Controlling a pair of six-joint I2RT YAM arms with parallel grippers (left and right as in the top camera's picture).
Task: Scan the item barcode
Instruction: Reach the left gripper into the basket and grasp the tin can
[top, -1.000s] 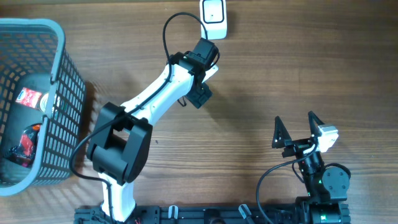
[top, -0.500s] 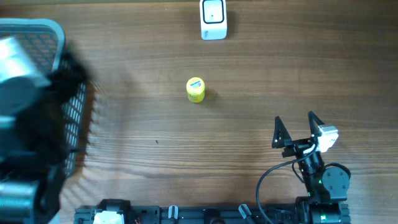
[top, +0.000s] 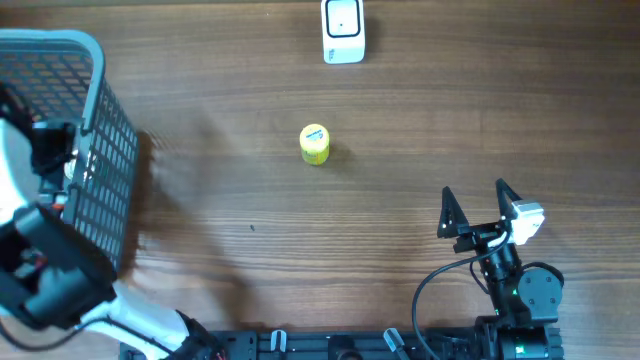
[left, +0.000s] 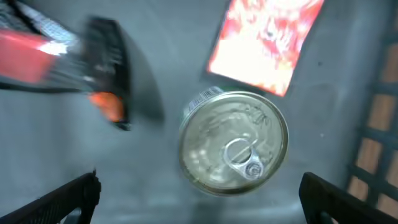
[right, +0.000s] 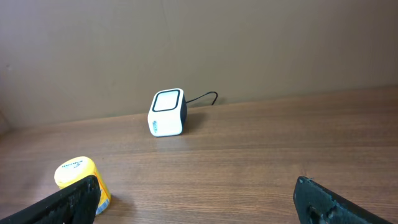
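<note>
Left arm (top: 45, 275) hangs over the grey basket (top: 105, 170) at the left edge of the worktop (top: 450, 110). The left pincer (left: 199, 190) points down inside it, fingers spread wide w/ nothing held. Right under it a silver can (left: 233, 143) stands upright on the basket floor, pull-tab lid facing up, neither finger touching it. A red packet (left: 264, 40) lies flat just beyond the can, its near edge meeting the can's rim. A second packet (left: 68, 62), red & black, lies off to the other side, too blurred to read. The basket's slatted wall shows at the right of the wrist view. Out in the open a small yellow tub (top: 314, 144) stands upright on its own, approx. mid-worktop, well apart from the basket & from both arms. The white scanner (top: 344, 30) sits at the far edge, dark-rimmed face on it, a black cable (right: 202, 98) trailing behind. The tub is on the near side of the scanner, a bit to the left, near it but not touching. The right pincer (top: 474, 195) sits raised at the near right corner, fingers wide apart & empty, aimed toward the scanner. From its wrist view the scanner is ahead, left of centre, and the tub shows at the lower left, just by one fingertip's edge of frame.
</note>
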